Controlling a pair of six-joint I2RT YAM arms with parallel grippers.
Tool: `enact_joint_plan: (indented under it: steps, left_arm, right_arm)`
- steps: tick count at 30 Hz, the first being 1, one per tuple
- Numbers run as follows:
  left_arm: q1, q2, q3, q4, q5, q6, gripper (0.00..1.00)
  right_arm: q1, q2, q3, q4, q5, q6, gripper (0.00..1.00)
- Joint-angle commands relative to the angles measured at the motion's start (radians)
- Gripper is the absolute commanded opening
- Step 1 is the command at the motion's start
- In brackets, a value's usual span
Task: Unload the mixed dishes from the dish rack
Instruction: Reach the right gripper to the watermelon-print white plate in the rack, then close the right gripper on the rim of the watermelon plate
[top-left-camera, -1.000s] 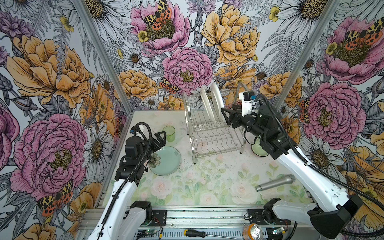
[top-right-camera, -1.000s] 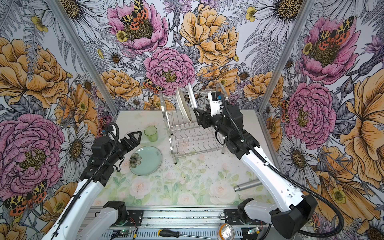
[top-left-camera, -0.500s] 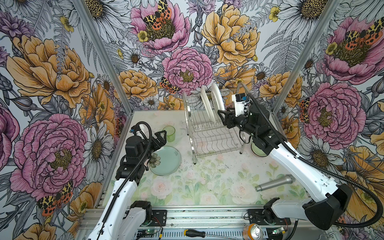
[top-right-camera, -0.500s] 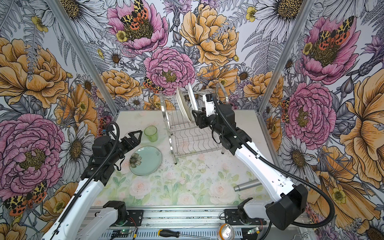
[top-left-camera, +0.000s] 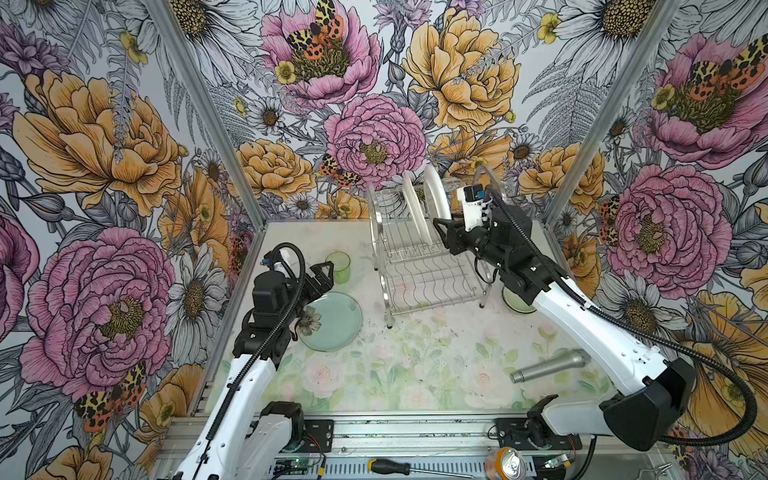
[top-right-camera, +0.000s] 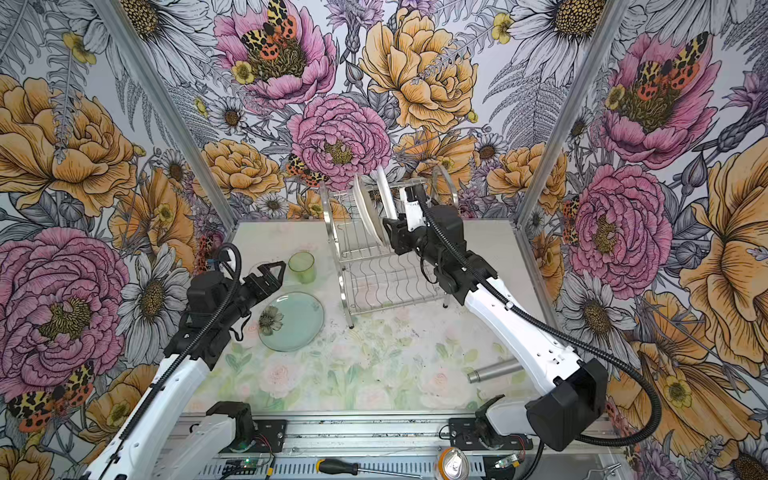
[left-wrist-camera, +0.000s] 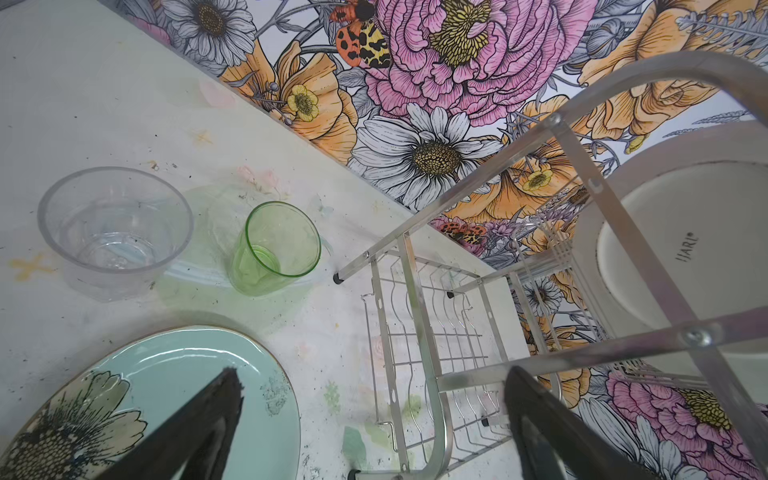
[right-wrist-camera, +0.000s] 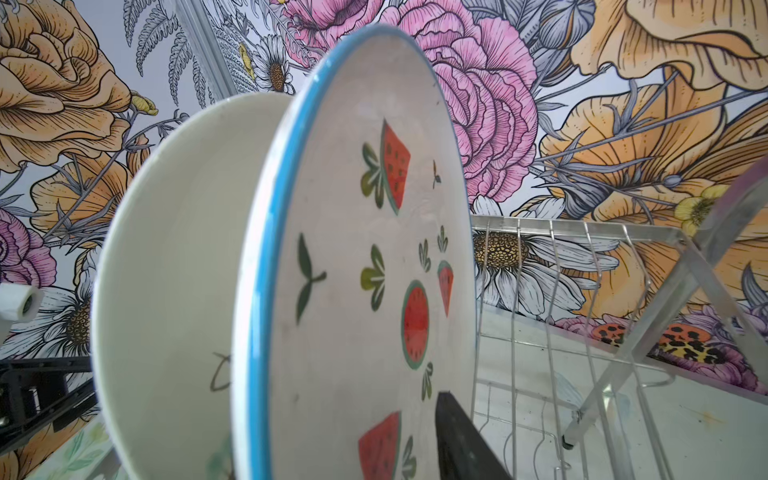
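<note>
Left gripper (top-left-camera: 322, 274) wide apart, right gripper (top-left-camera: 439, 227) at the dish rack (top-left-camera: 428, 282)
Left fingers hang over the mint plate (top-left-camera: 332, 318) on the table (top-left-camera: 415, 365). Cream plate (right-wrist-camera: 174, 270) and fruit-print plate (right-wrist-camera: 353, 291) stand upright in the rack — right gripper straddles the fruit-print rim, can't tell if it's clamped.

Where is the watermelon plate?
The watermelon plate stands on edge in the rack, at the back in both top views, just right of the cream plate, with the right pincer at it.

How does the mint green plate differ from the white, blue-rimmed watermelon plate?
The mint green plate lies flat on the table; the watermelon plate stands on edge in the wire rack. The mint green plate shows a dark flower, the watermelon plate red slices. Both round.
</note>
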Motion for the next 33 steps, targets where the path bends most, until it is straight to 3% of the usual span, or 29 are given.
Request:
enact_joint_plan:
  steps: [1, 33]
  left_arm:
    - [-0.004, -0.006, -0.013, 0.024, 0.018, -0.004, 0.99]
    - [0.005, -0.012, -0.02, 0.023, 0.012, -0.03, 0.99]
  right_arm:
    - [-0.008, 0.016, 0.036, 0.012, 0.044, -0.014, 0.46]
    - [0.019, 0.013, 0.042, 0.044, 0.11, -0.079, 0.28]
